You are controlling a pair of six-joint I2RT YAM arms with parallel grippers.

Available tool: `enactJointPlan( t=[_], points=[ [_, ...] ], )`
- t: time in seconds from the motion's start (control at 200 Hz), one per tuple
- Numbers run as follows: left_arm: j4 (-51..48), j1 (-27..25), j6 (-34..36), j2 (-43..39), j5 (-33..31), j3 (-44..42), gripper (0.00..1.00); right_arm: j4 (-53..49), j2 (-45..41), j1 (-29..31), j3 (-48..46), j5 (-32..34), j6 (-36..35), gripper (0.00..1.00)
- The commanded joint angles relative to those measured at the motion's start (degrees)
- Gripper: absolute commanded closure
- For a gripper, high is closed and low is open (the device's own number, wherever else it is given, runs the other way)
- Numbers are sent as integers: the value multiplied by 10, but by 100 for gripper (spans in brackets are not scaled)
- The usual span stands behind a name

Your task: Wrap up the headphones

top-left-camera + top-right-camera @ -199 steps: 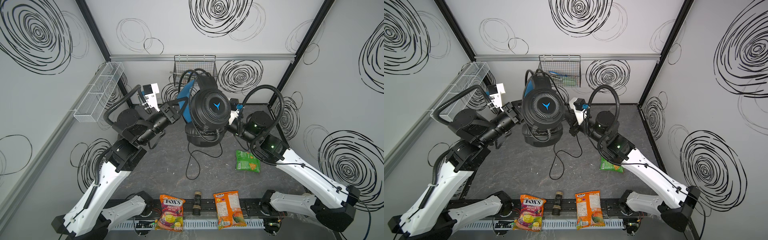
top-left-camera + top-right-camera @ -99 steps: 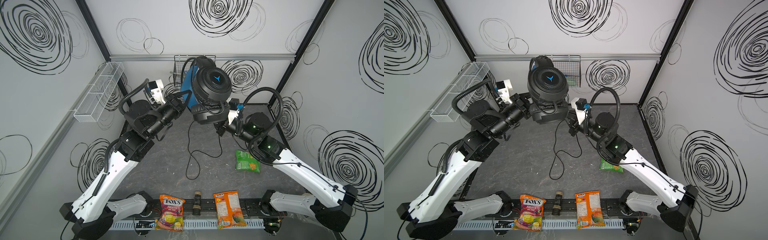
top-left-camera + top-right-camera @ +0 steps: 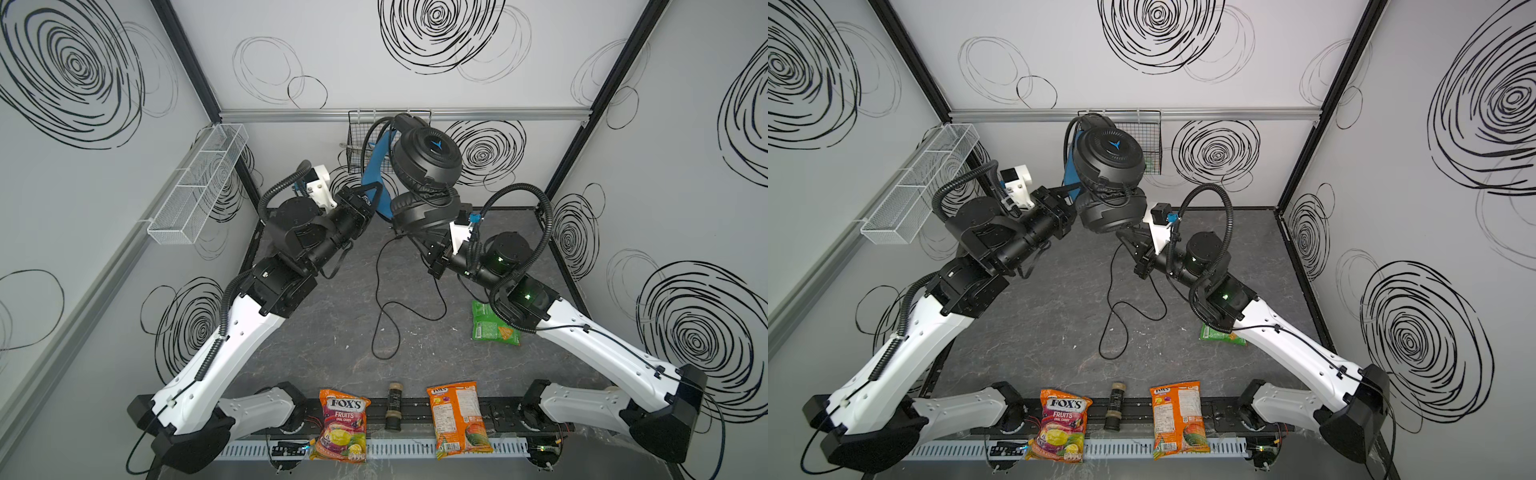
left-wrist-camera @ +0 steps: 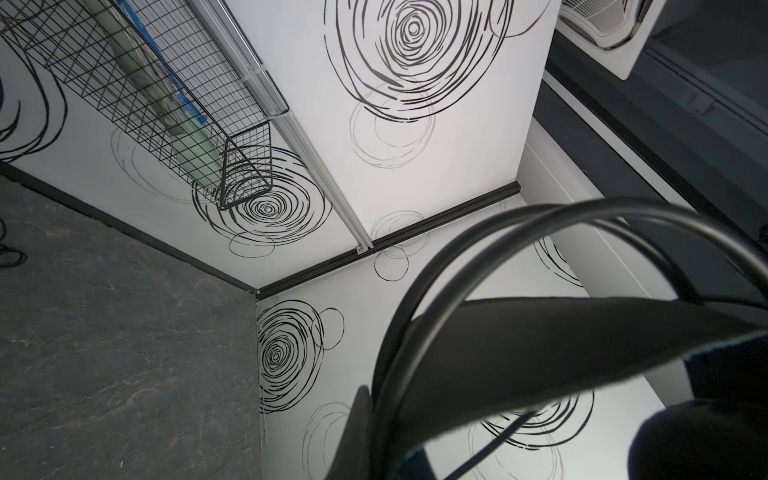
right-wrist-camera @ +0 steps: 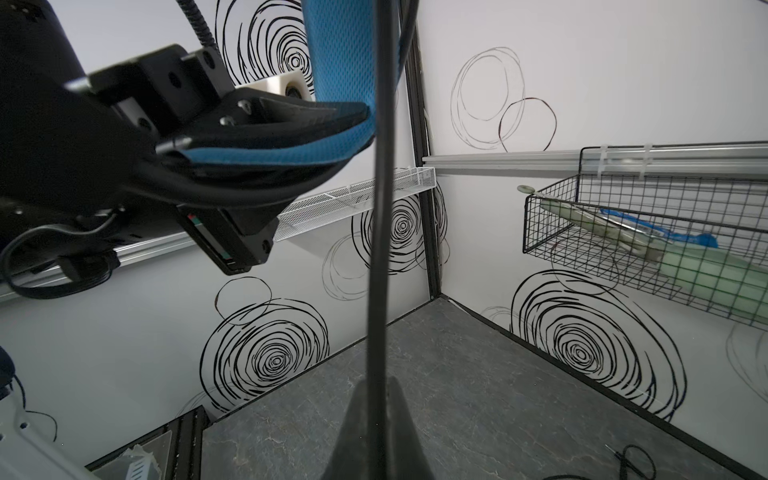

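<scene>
Hanging in the air near the back wall, the headphones sat between the two arms in both top views, one round earcup stacked over the other, well above the dark table. The left gripper had its fingers clamped on the blue strap - the right wrist view showed the mesh band pinched flat between them. The right gripper reached up beneath the lower earcup, largely hidden there from above; its own wrist camera showed the fingers pressed together on the thin black cable of the headphones that ran up beside the strap. The cable dropped from the lower earcup and lay in loose loops on the table - unwound, clear of the green packet lying beside the right arm. Behind the headset, a black wire basket hung on the back wall.
</scene>
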Motion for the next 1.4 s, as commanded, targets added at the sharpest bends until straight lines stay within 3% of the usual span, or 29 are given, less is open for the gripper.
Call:
enactJointPlan(
  t=[0.0, 0.11, 0.305, 0.5, 0.82, 1.006, 1.236, 1.396],
  points=[
    [78, -1, -36, -7, -41, 35, 100, 5, 15, -2, -17, -22, 31, 95],
    [59, 6, -34, -8, -57, 33, 100, 9, 19, -2, -22, -29, 43, 95],
    [2, 89, -33, -9, -37, 58, 100, -15, 21, 7, -28, -61, 53, 97],
    [-26, 123, -38, -1, -33, 67, 100, -21, 14, 11, -42, -61, 53, 96],
    [-3, 92, -68, 30, -52, 60, 100, -35, 42, 17, -23, -37, 39, 93],
    [29, 86, -68, 56, -72, 49, 100, -110, 53, 32, 15, 1, 4, 92],
    [-8, 87, -19, 88, -116, 63, 100, -171, 29, 70, 21, 78, -51, 92],
    [-77, 76, 54, 100, -187, 93, 100, -223, 42, 90, 49, 125, -81, 93]
  ],
)
